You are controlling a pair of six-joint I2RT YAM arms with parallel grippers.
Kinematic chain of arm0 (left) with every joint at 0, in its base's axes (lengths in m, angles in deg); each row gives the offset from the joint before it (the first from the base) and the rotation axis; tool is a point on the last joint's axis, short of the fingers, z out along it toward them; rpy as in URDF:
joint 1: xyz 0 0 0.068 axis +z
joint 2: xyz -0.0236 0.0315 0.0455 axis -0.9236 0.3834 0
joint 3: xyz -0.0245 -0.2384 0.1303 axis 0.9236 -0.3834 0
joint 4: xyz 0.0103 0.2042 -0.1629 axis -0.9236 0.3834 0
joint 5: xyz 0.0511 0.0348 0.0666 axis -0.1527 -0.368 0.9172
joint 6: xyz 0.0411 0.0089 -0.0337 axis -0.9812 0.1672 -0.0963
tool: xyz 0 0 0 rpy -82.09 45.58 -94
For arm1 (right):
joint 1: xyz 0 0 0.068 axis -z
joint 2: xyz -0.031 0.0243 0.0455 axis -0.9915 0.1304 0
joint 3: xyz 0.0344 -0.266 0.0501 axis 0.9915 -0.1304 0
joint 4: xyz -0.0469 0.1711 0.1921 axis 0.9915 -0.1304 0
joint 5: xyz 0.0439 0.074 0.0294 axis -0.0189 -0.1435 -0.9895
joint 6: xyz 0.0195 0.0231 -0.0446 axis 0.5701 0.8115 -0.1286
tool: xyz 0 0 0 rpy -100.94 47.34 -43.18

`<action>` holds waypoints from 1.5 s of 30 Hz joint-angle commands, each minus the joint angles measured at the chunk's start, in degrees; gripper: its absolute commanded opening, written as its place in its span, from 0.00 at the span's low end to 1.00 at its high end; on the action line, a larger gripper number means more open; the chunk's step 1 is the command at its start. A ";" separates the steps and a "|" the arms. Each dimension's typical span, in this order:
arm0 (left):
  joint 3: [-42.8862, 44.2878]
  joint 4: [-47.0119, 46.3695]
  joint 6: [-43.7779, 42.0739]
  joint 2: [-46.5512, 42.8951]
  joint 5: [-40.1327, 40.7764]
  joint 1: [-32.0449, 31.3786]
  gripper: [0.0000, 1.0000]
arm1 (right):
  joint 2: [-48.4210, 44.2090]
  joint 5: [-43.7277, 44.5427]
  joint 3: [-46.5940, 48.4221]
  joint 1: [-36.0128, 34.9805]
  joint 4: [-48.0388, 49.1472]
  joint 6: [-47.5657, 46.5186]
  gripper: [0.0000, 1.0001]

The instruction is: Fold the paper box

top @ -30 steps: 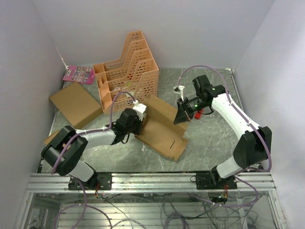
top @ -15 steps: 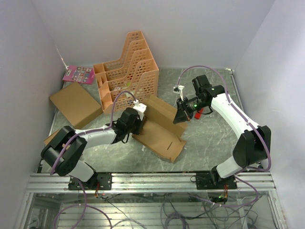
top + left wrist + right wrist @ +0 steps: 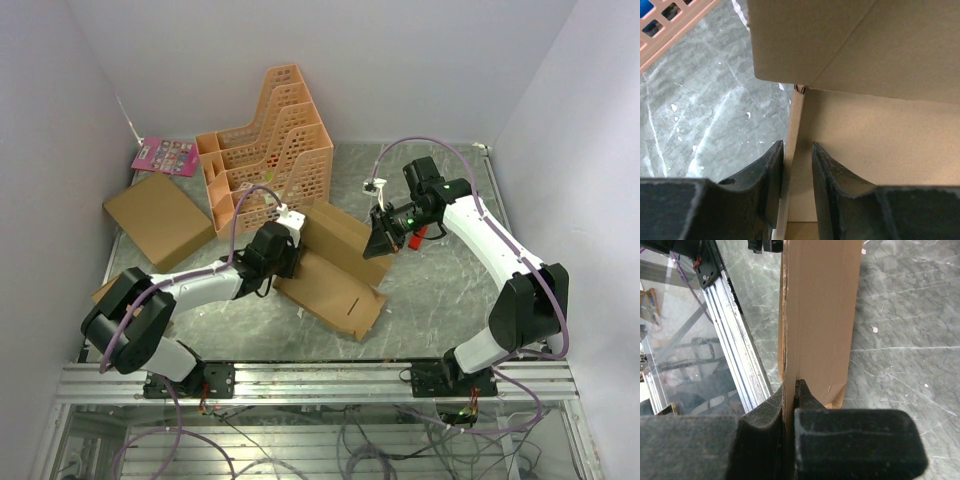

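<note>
Paper box (image 3: 335,270): half-formed on desk (image 3: 440,290). Right fingers (image 3: 855,435) clamped on raised flap (image 3: 820,315); left fingers (image 3: 837,175) slightly apart astride side wall (image 3: 792,130). Advice: fold along scored crease.

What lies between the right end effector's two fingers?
A panel of the paper box, clamped edge-on by the right end effector; the right wrist view shows it.
</note>
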 commanded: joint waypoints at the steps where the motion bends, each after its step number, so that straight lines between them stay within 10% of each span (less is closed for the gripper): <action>1: 2.56 1.75 0.92 -1.27 2.58 0.02 0.37 | -0.41 -1.15 -0.38 -0.27 1.64 -0.72 0.00; 10: 3.34 4.28 -0.97 0.14 4.81 0.02 0.08 | 0.08 -1.12 0.50 -0.36 1.17 -0.86 0.00; 15: 3.06 4.36 -1.68 0.05 5.16 -0.06 0.07 | 0.18 -0.74 0.65 -0.44 1.25 -0.83 0.00; 22: 2.63 5.74 0.11 -2.13 4.17 -0.07 0.41 | 0.07 0.03 0.68 -0.44 1.26 -0.90 0.00; 45: 2.90 20.91 7.55 -10.84 5.27 -0.11 0.63 | -0.07 2.07 0.94 -0.46 1.50 -1.12 0.00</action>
